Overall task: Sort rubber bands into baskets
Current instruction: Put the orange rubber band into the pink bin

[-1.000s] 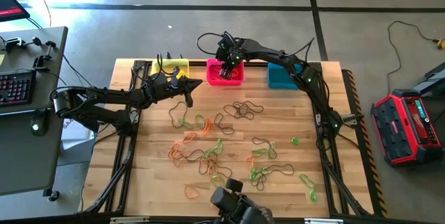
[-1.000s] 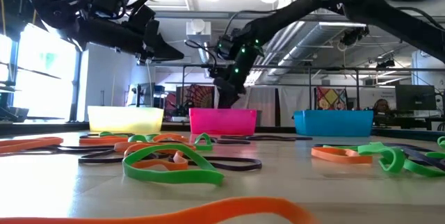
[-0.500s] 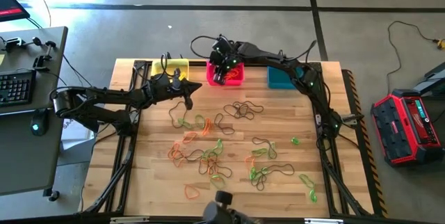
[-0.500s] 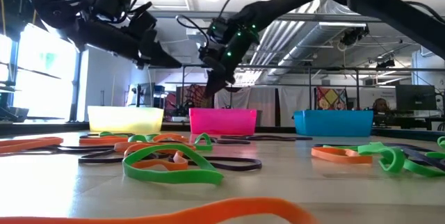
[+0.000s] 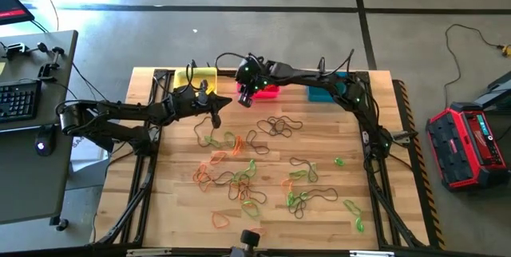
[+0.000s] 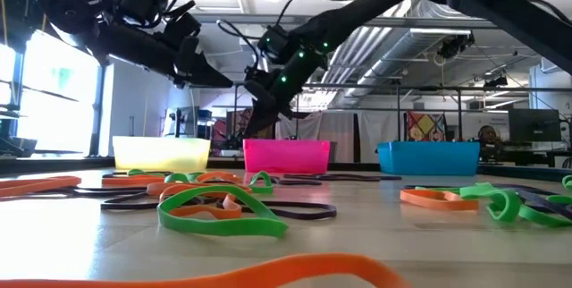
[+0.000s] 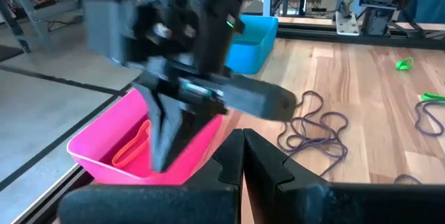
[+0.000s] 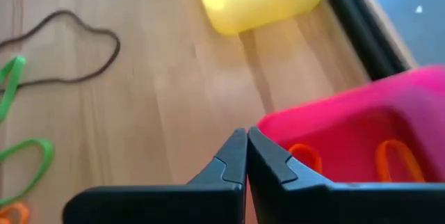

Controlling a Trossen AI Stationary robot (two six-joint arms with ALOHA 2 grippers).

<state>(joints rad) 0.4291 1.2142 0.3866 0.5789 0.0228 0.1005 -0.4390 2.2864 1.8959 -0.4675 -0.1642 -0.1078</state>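
now the right gripper (image 5: 244,97) hangs clenched and empty just off the pink basket (image 5: 270,91); left gripper (image 5: 219,100), clenched beside it, wants clear room to reach the rubber bands (image 5: 239,181)

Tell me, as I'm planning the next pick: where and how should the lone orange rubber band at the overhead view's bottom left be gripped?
Pinch one strand of the orange rubber band, coming straight down. It lies flat on the table as an open loop, apart from the tangles, so that likely lifts it alone.
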